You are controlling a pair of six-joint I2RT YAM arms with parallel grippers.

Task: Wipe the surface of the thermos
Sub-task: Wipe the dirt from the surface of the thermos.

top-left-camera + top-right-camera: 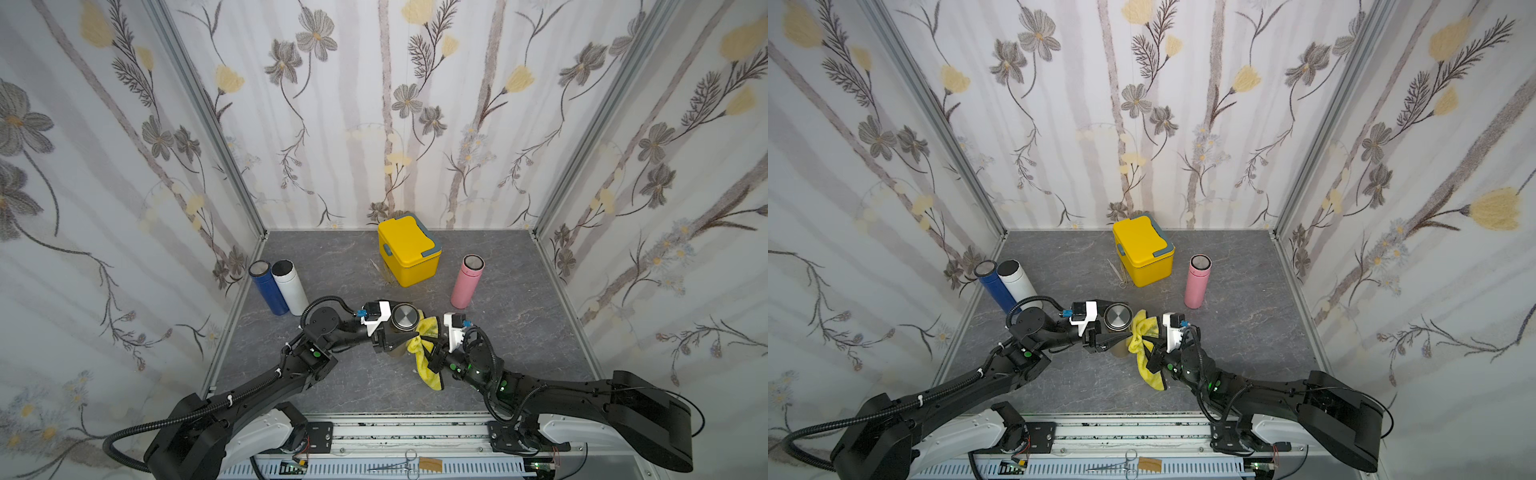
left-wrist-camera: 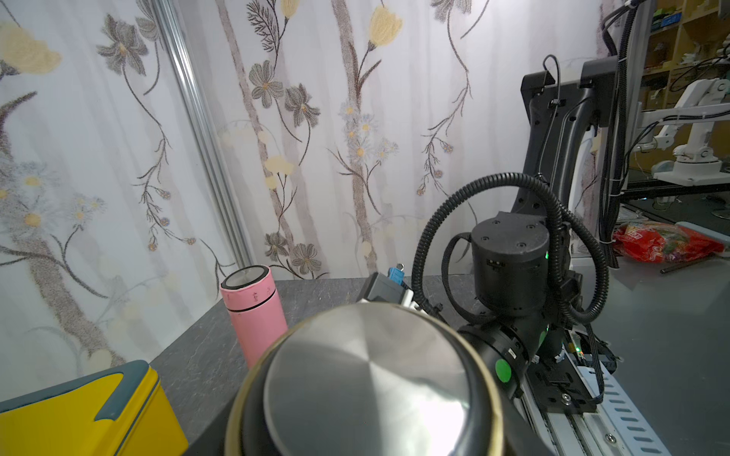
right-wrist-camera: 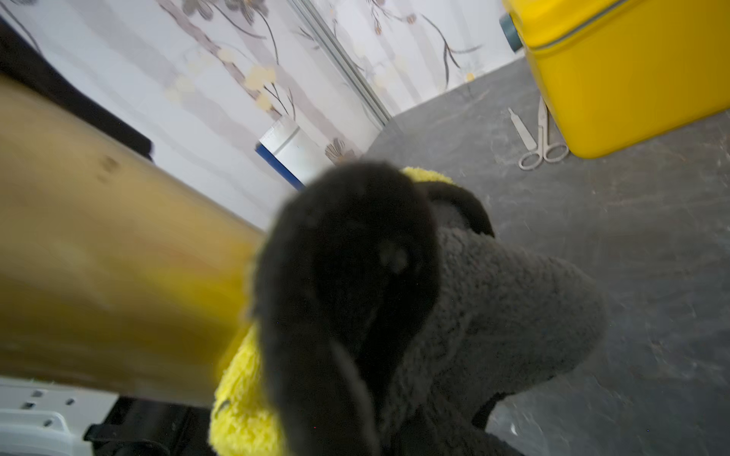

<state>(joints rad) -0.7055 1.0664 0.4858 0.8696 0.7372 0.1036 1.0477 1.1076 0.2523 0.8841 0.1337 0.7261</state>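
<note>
Near the middle of the tabletop's front edge, the thermos stands roughly upright with its steel lid facing up. The left fingers are clamped around its gold body just below the lid. Whether its base rests on the tabletop is hidden. The right fingers are closed on a yellow-and-grey cloth, which is bunched against the side of the thermos that faces the right arm. So the thermos lies directly to the left of the right fingers, with only the cloth between them. Its long axis runs vertically, so the coming stroke probably has to travel up or down that wall. The right arm is the one placed to make the stroke, while the left arm steadies the thermos.
</note>
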